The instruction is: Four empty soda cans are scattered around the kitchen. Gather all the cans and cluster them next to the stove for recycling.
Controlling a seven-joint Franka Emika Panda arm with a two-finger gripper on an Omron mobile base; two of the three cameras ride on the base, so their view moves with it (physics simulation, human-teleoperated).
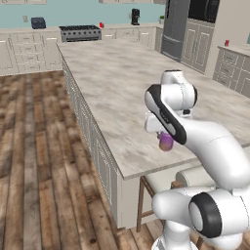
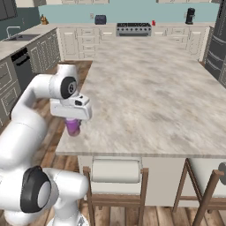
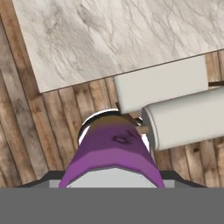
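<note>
One red can already stands on the far worktop just beside the stove; another red can waits on the right-hand worktop, well apart. Over the island's near edge, the tool grasps the purple can, upright, long axis vertical, not yet carried over.

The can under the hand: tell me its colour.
Purple, the can between the fingers; the hand view shows it best.
</note>
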